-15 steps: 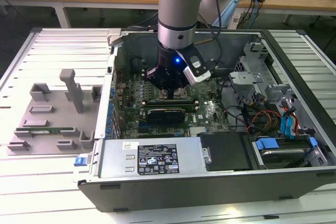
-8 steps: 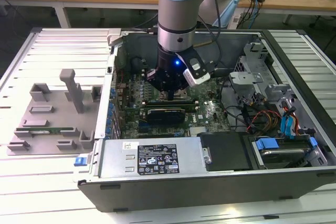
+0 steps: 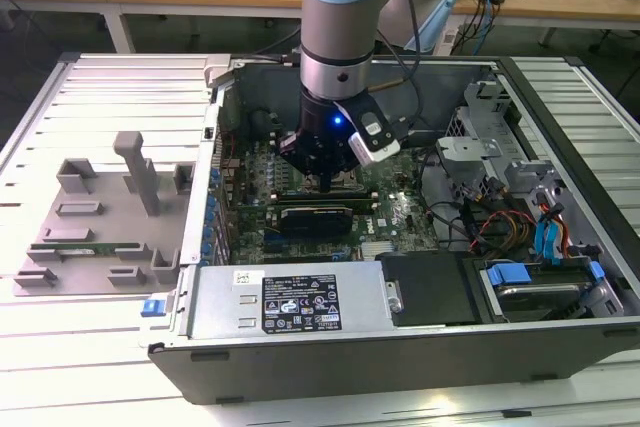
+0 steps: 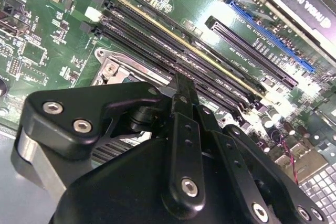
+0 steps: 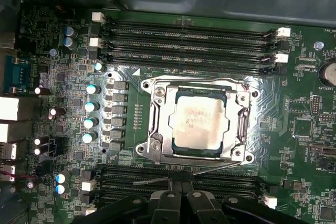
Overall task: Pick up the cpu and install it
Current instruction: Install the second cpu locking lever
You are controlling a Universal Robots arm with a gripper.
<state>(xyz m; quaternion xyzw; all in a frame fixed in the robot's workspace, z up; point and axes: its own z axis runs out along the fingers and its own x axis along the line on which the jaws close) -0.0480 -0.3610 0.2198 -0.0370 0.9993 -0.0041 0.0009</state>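
The cpu [image 5: 198, 123], a silvery square chip, lies flat in the metal socket frame [image 5: 157, 124] on the green motherboard [image 5: 299, 129]. In the first wrist view my gripper [image 5: 181, 186] hovers just beside the socket, over the memory slots, with its two black fingers pressed together and nothing between them. The second wrist view has the same shut gripper [image 4: 182, 85] above the board, its body hiding most of the socket. In the exterior view the gripper [image 3: 325, 183] reaches down into the open computer case [image 3: 560, 347], over the middle of the board.
Rows of black memory slots [image 5: 189, 40] flank the socket. A black graphics card [image 3: 315, 217] sits just in front of the gripper. A drive cage and cables [image 3: 520, 207] fill the exterior view's right. A grey parts fixture [image 3: 100, 217] lies at its left.
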